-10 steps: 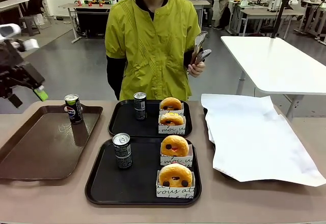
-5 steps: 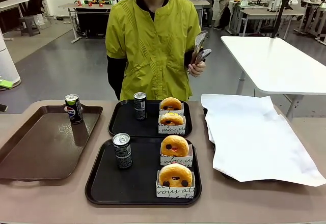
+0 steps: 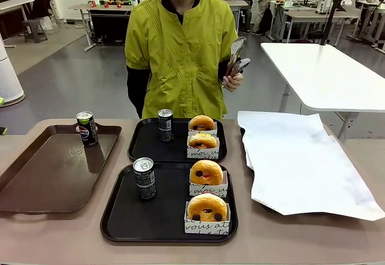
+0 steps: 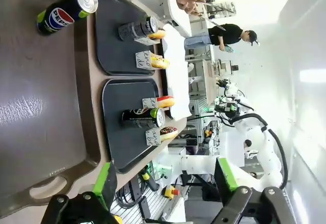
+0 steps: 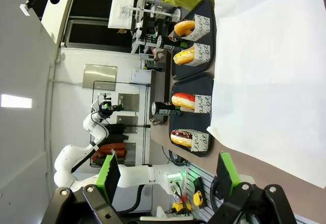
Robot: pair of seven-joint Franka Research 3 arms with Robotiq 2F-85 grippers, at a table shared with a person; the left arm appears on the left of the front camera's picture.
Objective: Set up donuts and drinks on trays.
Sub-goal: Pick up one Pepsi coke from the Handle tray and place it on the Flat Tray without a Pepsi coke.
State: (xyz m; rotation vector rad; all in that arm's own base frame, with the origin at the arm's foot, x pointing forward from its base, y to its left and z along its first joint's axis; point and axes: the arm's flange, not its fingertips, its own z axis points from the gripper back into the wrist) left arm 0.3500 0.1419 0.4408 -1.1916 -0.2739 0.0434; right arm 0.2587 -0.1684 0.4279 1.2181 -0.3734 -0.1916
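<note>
Near black tray [image 3: 120,217]: holds one dark can [image 3: 144,179] upright at its left side and two glazed donuts in white paper holders along its right side, one toward the front [image 3: 207,208] and one behind it [image 3: 206,174]. Can and donuts stand apart from each other.

Far black tray [image 3: 144,144]: sits just behind the near one, long edges almost touching. It holds one can [image 3: 165,125] upright at centre and two donuts in holders at right, front [image 3: 203,142] and rear [image 3: 201,123], close together.

Brown tray [image 3: 42,174]: lies to the left of both black trays. A third can [image 3: 87,128], blue-labelled, stands upright near its far right corner.

White paper sheet [image 3: 301,162]: covers a tray at the right of the tabletop [image 3: 301,241], its near edge overhanging that tray.

Person in a yellow-green top stands at the far side; one hand [image 3: 231,79] is raised at chest height gripping metal tongs [image 3: 236,57], tips pointing up.

Left pincer [image 4: 165,180]: in the left wrist view, fingers spread wide, nothing between the green pads, held off beyond the brown tray's handle end.

Right pincer [image 5: 168,175]: in the right wrist view, fingers spread wide, holding nothing, positioned off the paper-covered end of the tabletop.
</note>
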